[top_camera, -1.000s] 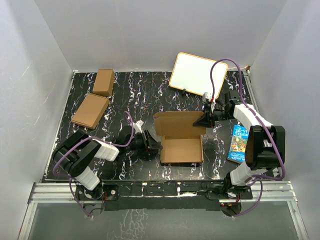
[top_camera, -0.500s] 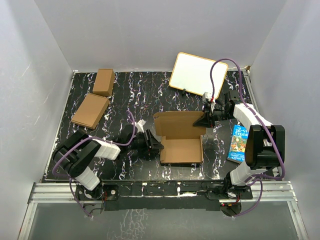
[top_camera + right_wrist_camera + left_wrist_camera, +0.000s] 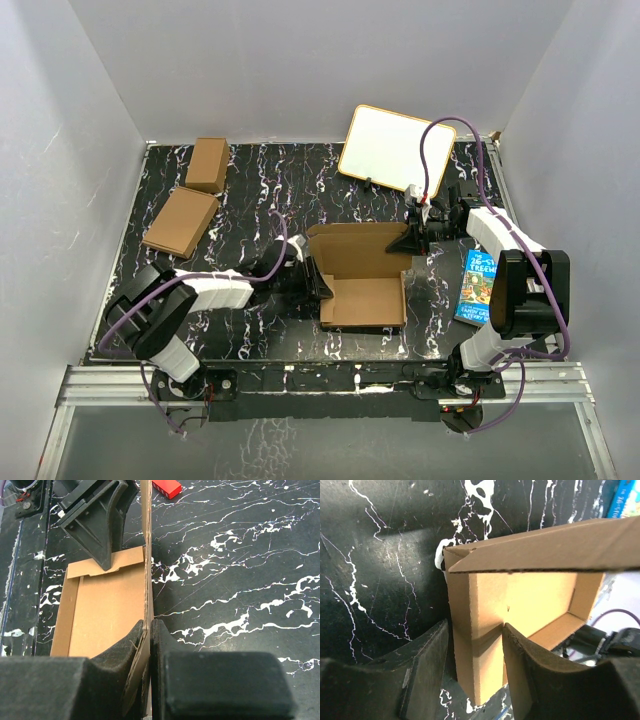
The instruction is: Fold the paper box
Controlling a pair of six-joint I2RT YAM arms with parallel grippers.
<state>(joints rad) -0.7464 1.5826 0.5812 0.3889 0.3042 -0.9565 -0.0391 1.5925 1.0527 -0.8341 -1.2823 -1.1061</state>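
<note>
A black table point(image 3: 260, 190) with white streaks is holding everything. The paper box point(image 3: 362, 280) is sitting open near the front middle. A small brown carton point(image 3: 208, 164) is resting at the back left. A bigger carton point(image 3: 181, 222) with a sloping top is sitting just in front of it. A white board point(image 3: 395, 148) is standing at the back right, and a blue book point(image 3: 479, 287) is lying by the right edge.

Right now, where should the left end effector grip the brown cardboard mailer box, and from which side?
I'd take the plain brown cardboard mailer box by its upright left side wall, coming in from the left with one finger inside and one outside. That wall stands as a thin vertical panel between the left end effector's open fingers, while the right end effector pinches the raised lid.
</note>
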